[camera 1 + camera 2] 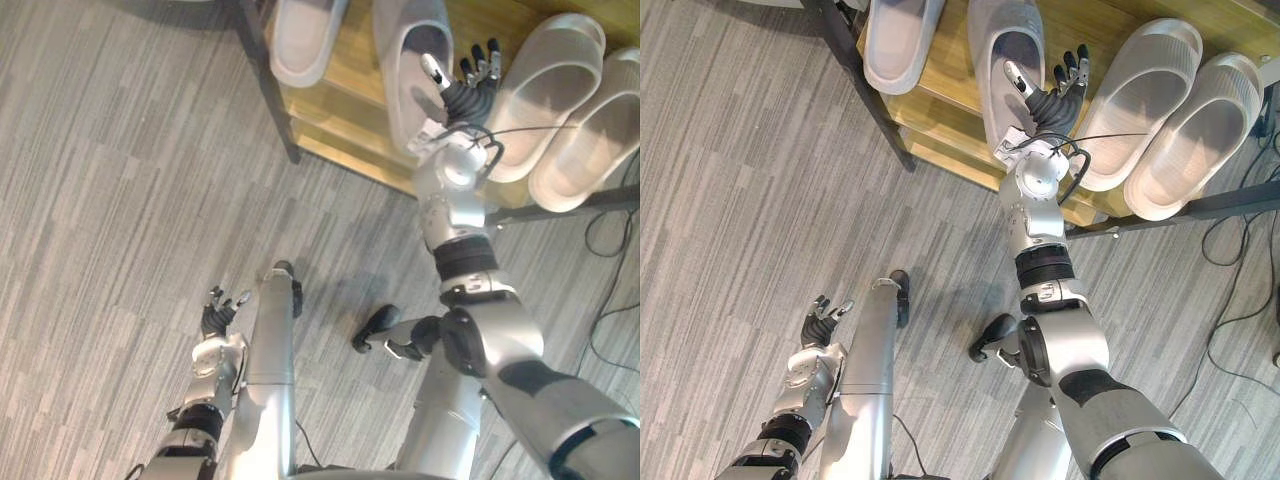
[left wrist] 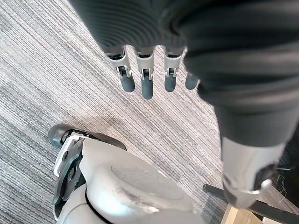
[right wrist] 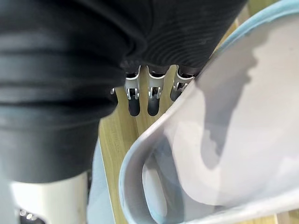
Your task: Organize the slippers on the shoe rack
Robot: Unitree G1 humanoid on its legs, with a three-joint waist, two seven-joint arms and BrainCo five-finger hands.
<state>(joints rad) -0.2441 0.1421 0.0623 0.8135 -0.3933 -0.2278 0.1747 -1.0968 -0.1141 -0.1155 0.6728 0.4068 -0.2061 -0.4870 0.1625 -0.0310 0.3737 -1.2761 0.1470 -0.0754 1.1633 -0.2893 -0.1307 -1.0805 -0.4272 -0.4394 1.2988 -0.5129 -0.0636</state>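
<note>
**Inspector:** Grey striped carpet floor point(image 1: 120, 200) noted. Where are the slippers?

**Assessor:** Four pale grey moulded slippers lie on the light wooden shoe rack shelf point(image 1: 355, 75), which has a dark metal frame point(image 1: 270, 85). The far-left slipper point(image 1: 300, 40) and the second slipper point(image 1: 405, 60) lie apart, with bare wood between them. The third slipper point(image 1: 555, 80) and the far-right slipper point(image 1: 595, 130) lie slanted, side by side and touching.

**Inspector:** And the right hand?

**Assessor:** The right hand point(image 1: 470, 90) is over the shelf, between the second and third slippers. Its fingers point(image 3: 134, 100) are straight and spread, with nothing held. Its thumb points over the second slipper, but I cannot tell whether it touches. In the right wrist view a slipper rim sits just beside the hand.

**Inspector:** And the left hand?

**Assessor:** The left hand point(image 1: 218, 315) hangs low over the carpet, well away from the rack. Its fingers point(image 2: 147, 84) are relaxed and straight, and it holds nothing.
</note>
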